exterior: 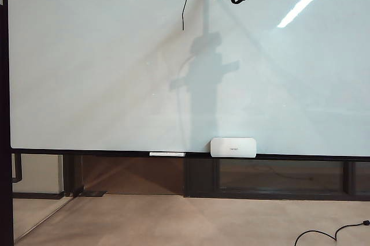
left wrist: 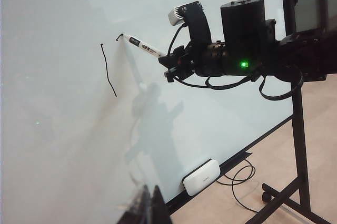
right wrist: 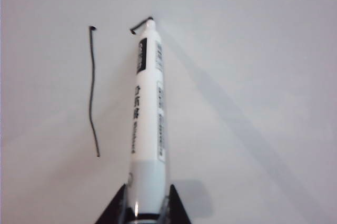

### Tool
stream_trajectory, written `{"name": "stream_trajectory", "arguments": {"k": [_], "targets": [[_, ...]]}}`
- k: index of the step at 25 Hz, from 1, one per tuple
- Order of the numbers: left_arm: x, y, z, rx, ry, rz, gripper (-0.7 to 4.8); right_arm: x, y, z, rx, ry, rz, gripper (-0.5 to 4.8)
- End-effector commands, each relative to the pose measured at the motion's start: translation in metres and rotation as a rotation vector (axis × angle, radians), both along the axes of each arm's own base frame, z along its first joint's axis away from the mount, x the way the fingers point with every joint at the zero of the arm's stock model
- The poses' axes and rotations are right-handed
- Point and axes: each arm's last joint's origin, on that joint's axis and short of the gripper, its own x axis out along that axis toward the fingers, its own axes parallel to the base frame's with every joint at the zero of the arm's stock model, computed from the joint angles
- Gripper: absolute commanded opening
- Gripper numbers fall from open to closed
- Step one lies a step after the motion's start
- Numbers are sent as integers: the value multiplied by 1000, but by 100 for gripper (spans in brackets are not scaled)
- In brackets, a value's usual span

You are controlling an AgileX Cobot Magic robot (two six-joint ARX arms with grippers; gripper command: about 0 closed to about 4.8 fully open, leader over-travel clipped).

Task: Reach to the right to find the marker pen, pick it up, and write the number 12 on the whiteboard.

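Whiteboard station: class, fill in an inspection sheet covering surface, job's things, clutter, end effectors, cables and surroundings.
Surface: whiteboard, glossy, carrying one finished vertical stroke and a short fresh mark at the pen tip.
Job's things: marker pen, tip on the board.
Clutter: small white box and thin white stick on the ledge.
End effectors: right end effector shut on the marker pen, high on the board; left end effector shut and empty.
Cables: black cable on the floor.
Surroundings: black stand, beige floor.

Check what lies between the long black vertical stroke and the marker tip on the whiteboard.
Only a short black mark beginning at the white marker pen's tip, otherwise bare glossy whiteboard, beside the long stroke; right wrist view shows it.
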Motion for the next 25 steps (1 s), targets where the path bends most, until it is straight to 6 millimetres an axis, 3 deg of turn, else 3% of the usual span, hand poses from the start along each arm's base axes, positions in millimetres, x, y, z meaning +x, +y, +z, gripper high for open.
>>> {"name": "stream_trajectory", "arguments": {"k": [1, 25], "targets": [[-2, 1, 3, 0, -20, -4, -5, -1, -5, 4, -5, 9, -68, -2], [-2, 1, 2, 7, -21, -3, -5, -4, -8, 2, -51, 76, -141, -2]]}}
